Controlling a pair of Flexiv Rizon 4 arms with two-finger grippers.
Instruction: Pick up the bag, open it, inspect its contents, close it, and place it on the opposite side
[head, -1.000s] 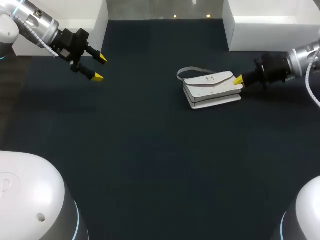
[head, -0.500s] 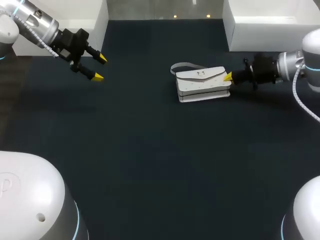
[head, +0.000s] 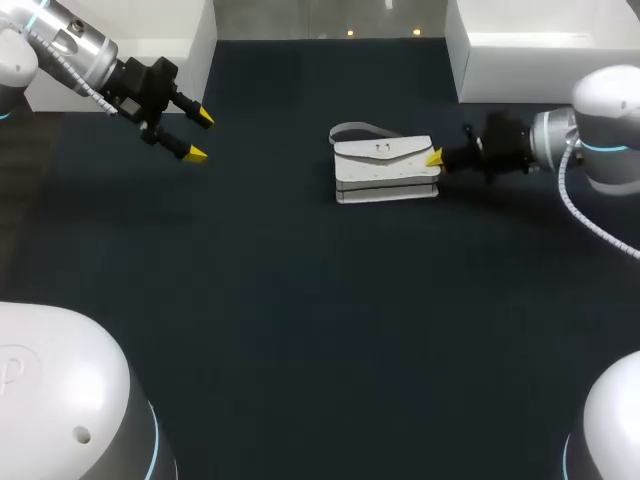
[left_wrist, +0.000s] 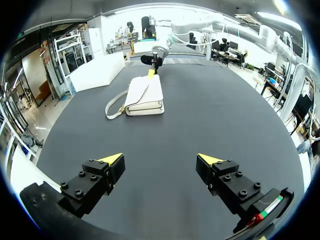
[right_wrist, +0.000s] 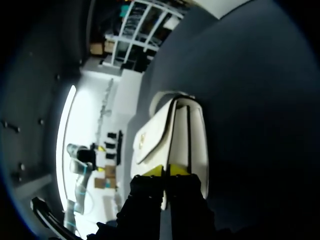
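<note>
Bag (head: 386, 170), 1 o'clock on dark tabletop (head: 300, 320), is pinched edgewise by right gripper (head: 434, 158); left gripper (head: 200, 136) is held wide, empty.

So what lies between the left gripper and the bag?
Nothing: only bare dark table separates the left gripper from the bag, clearest in the head view and the left wrist view.

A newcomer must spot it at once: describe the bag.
On the dark table, look at the far middle, by the right gripper. There lies a white handbag with a front flap; its looped strap and pale colour set it apart from the black gripper beside it.
</note>
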